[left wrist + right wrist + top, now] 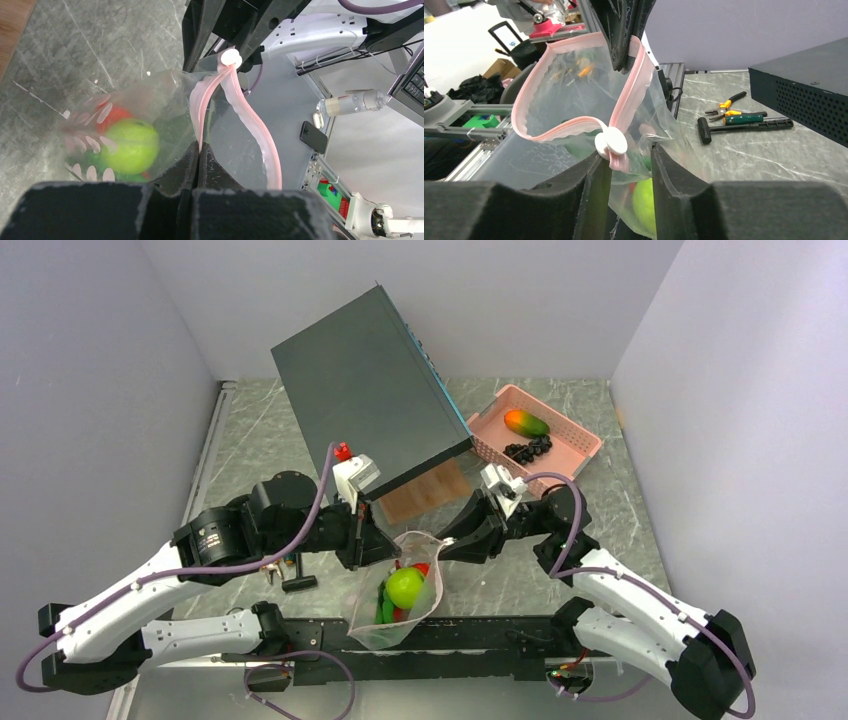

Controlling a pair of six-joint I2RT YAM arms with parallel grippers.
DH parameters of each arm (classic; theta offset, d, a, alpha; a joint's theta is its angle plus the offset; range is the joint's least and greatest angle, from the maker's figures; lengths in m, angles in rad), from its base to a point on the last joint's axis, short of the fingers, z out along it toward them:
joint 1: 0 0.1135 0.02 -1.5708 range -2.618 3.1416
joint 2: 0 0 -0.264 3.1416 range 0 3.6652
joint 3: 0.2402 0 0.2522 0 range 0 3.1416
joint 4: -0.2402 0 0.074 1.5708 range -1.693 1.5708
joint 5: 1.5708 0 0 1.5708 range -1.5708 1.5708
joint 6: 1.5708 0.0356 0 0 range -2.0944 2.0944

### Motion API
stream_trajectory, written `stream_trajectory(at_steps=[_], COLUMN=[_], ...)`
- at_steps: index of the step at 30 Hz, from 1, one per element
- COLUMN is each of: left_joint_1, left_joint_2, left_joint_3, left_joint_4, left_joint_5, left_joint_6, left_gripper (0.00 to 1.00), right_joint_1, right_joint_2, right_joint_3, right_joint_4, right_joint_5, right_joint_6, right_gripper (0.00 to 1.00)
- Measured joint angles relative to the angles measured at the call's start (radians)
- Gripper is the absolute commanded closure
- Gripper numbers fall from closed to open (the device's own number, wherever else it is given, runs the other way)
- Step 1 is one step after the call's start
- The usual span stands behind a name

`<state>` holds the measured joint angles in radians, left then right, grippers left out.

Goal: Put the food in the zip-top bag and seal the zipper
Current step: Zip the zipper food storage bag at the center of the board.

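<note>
left arm (pixel 150 585): from 8 o'clock, stretched toward centre, wrist aimed at 3 o'clock | left gripper (pixel 385 550): clamped tight on zipper (pixel 262 140) | right arm (pixel 640 605): from 4 o'clock, elbow bent, wrist aimed at 9 o'clock | right gripper (pixel 445 545): jaws parted, astride zipper end | grippers face each other, near

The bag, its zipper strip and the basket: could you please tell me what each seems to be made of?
Bag: thin clear plastic film, glossy; it creases and the food shows through.
Zipper strip: soft pale pink plastic, matte, wavy.
Basket: probably rigid pink plastic, perforated walls.
</note>
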<state>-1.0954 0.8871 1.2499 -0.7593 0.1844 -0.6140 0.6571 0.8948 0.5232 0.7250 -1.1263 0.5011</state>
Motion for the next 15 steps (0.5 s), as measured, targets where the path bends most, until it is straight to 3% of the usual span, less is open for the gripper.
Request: stream_trajectory(at_steps=[3,6,11,15], left_joint_1=[0.0,0.002,0.002,0.003], left_joint_2=[-0.001,-0.002,-0.002,0.005], left_joint_3=[-0.005,-0.009,-0.01,0.014], left_joint_4=[0.003,0.002,-0.015,-0.036], left_joint_5=[0.002,0.002,0.001,0.002], left_joint_6=[0.0,0.0,0.009,0.028], left_gripper=[1.0,0.96,0.47,0.31], right_joint_1=[0.0,0.0,0.001,0.001], right_joint_2=[-0.003,-0.015,-0.053,-0.06], right_joint_3=[-0.009,-0.006,0.035,0.124], right_joint_4=[0.001,-0.033,-0.192,-0.377], right_joint_5=[0.006,0.018,0.067,0.121], right_joint_6=[-0.008,-0.039,-0.091,-0.09], right_gripper=[1.0,1.0,1.0,1.0])
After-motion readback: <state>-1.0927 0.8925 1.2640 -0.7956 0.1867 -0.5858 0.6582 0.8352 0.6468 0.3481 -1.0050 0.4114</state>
